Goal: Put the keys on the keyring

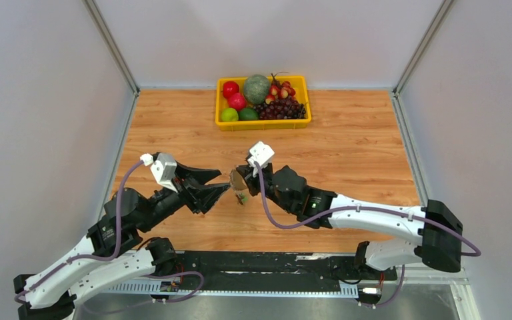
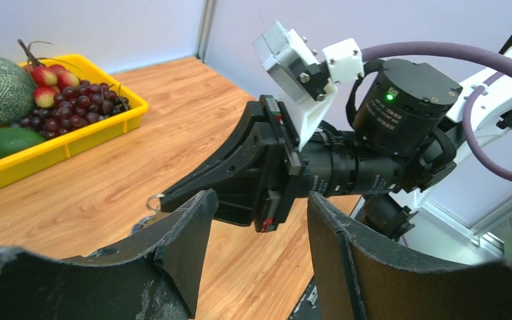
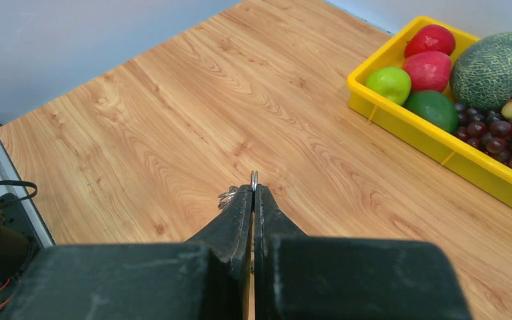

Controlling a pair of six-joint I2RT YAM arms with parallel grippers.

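keyring (image 3: 254, 180) pinched between my right jaws over the counter (image 3: 173, 100); my left jaws spread wide (just opposite, close by).

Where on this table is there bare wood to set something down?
Bare wood lies left and right of the yellow tray, and along the right side of the table. The middle is crowded, where the left gripper and right gripper meet.

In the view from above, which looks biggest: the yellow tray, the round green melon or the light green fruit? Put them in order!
1. yellow tray
2. green melon
3. light green fruit
They sit together, so distance hardly matters.
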